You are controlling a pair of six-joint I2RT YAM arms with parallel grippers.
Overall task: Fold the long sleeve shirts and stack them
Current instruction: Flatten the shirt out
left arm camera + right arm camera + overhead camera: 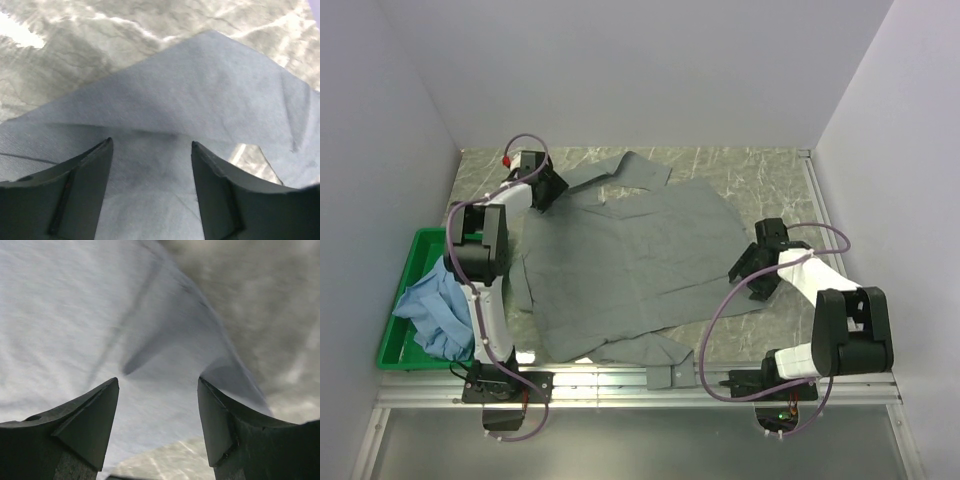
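A grey-green long sleeve shirt (630, 260) lies spread across the marbled table, collar toward the left, one cuff (665, 375) at the near edge. A light blue long sleeve shirt (435, 305) sits crumpled in the green bin. My left gripper (548, 190) hovers over the grey-green shirt's far left corner. In the left wrist view the left gripper (152, 145) is open, with flat cloth (200, 90) below the gap. My right gripper (745, 268) stands at the shirt's right edge. In the right wrist view the right gripper (158, 382) is open over the cloth's edge (165, 390).
The green bin (392, 330) stands at the table's left side beside the left arm. White walls close in the far, left and right sides. A metal rail (620, 385) runs along the near edge. Bare table (760, 180) shows at the far right.
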